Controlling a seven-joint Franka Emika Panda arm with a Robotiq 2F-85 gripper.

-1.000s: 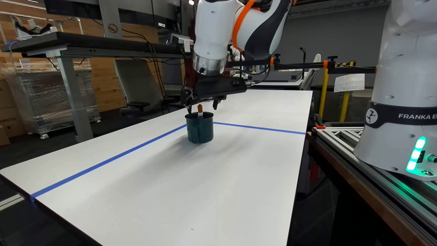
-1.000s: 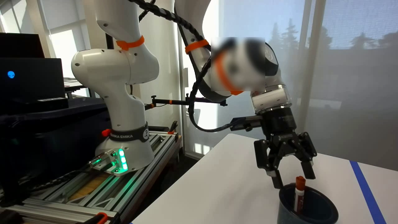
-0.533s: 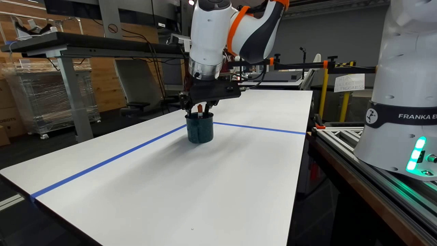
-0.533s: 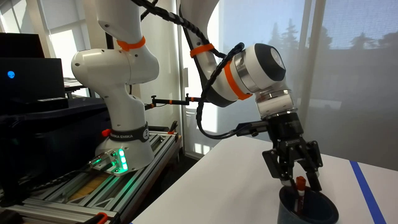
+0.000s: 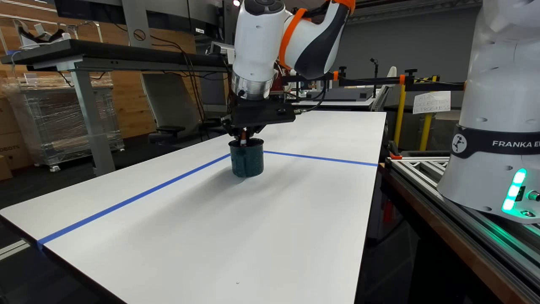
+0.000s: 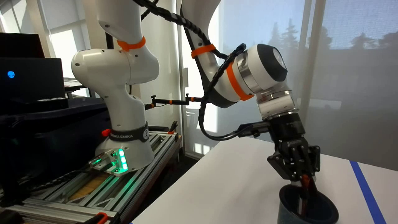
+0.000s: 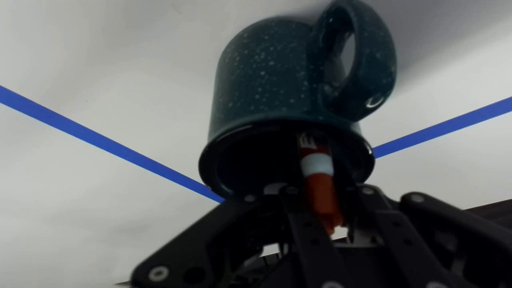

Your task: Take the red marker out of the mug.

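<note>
The dark teal mug (image 5: 247, 160) stands upright on the white table and shows in both exterior views; in the wrist view its speckled wall and handle (image 7: 374, 68) are seen from close by. Inside it leans the red marker (image 7: 321, 192), orange-red cap uppermost, with a white band below and lettering on its body. The marker's lower end is hidden in the mug. My gripper (image 6: 306, 188) reaches down over the mug's rim, its jaws shut on the marker from both sides. The fingertips are dark and hard to make out inside the opening.
Blue tape lines (image 5: 139, 196) cross the white table (image 5: 261, 236) and meet behind the mug. The robot base (image 5: 498, 169) stands on a metal frame beside the table. A black desk (image 5: 126, 57) and a chair (image 5: 171, 101) lie beyond the table's far edge.
The gripper has come down over the mug, and its fingers have gone from wide apart to shut on the marker. The marker's top has shifted a little; the mug has stayed in place.
</note>
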